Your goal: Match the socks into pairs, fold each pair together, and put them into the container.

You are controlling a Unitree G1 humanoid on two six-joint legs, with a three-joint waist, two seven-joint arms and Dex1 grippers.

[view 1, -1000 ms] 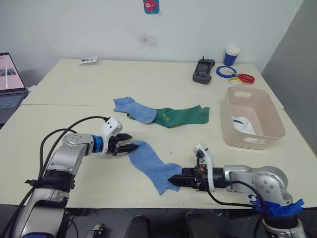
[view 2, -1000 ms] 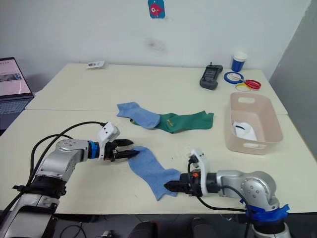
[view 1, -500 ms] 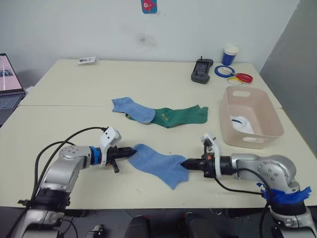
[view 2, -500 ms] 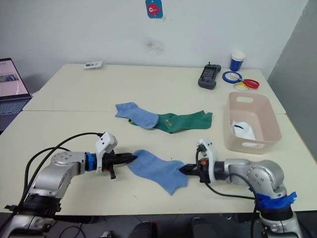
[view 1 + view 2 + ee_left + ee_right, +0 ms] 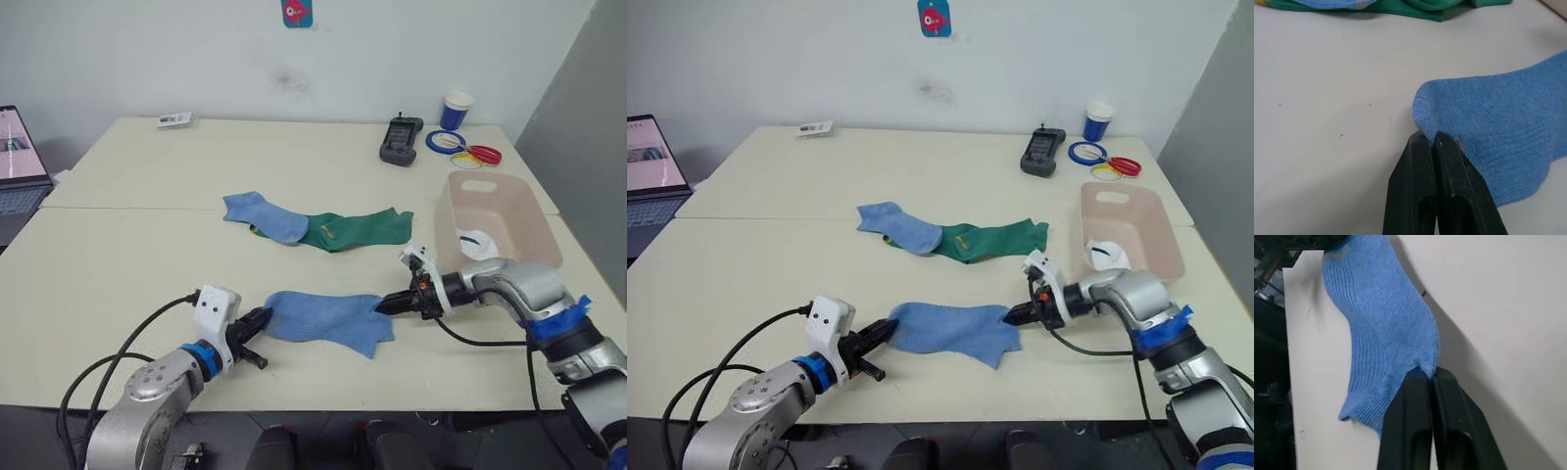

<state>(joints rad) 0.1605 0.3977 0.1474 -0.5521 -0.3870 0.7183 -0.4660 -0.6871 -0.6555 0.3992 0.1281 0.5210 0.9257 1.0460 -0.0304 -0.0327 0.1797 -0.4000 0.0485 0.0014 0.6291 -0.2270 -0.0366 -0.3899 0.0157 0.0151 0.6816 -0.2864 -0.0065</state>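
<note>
Light blue sock (image 5: 325, 316), near table edge, pinched at one end by left gripper (image 5: 263, 318), at the other by right gripper (image 5: 384, 305). Step: pairing. Next: letting go of sock near table edge.

Your cream desk (image 5: 147, 186) carries a blue sock (image 5: 328, 318) near its front edge, another blue sock (image 5: 265, 215) overlapping a green sock (image 5: 362, 228) mid-desk, a pink tub (image 5: 534, 240) at the right edge, and a paper cup (image 5: 457, 110) at the far right corner.

Both end effectors (image 5: 259, 318) (image 5: 382, 305) pinch opposite ends of a light blue sock (image 5: 323, 316).
</note>
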